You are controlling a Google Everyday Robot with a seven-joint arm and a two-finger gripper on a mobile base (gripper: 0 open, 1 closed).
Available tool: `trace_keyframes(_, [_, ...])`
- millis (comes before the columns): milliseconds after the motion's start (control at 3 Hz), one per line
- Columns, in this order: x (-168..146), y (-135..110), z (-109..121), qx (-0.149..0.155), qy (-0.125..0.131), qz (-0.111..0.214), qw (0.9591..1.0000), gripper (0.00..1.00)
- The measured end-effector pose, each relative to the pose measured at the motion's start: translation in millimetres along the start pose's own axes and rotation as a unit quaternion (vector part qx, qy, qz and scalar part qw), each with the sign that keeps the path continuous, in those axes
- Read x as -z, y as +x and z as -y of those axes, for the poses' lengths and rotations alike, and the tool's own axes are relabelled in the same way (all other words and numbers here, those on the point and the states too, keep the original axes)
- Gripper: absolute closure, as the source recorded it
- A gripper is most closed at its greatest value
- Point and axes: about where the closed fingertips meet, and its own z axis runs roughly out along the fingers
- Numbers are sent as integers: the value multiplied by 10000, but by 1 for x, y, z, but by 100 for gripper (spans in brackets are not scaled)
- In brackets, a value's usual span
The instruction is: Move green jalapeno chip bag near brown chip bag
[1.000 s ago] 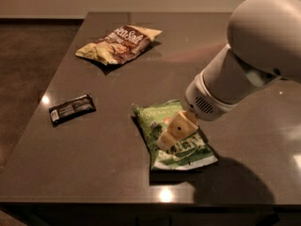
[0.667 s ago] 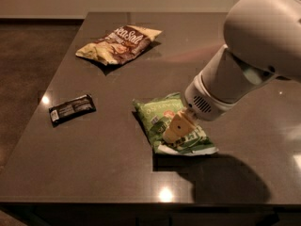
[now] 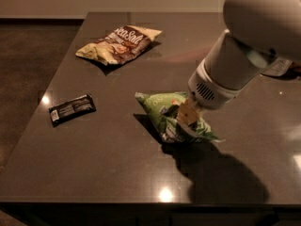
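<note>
tool (image 3: 187, 115) grips green bag (image 3: 161, 108); brown bag (image 3: 120, 42) apart

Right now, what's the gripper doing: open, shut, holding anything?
Gripper: closed on the green jalapeno chip bag, pinching its crumpled middle above the table.

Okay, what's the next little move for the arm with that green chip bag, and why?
Probably lift a little and carry it toward the table's far left. The gripper appears clamped on the green jalapeno chip bag, which is bunched up off the table, while the brown chip bag lies well apart near the far edge.
</note>
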Motion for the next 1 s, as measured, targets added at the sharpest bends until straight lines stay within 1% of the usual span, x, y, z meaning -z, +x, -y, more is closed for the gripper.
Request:
trace_keyframes(333, [29, -17, 12, 62, 247, 86, 9996, 100])
trace_keyframes(667, [50, -42, 34, 121, 353, 244, 9990, 100])
trace_keyframes(1000, [64, -81, 65, 262, 516, 529, 9969, 100])
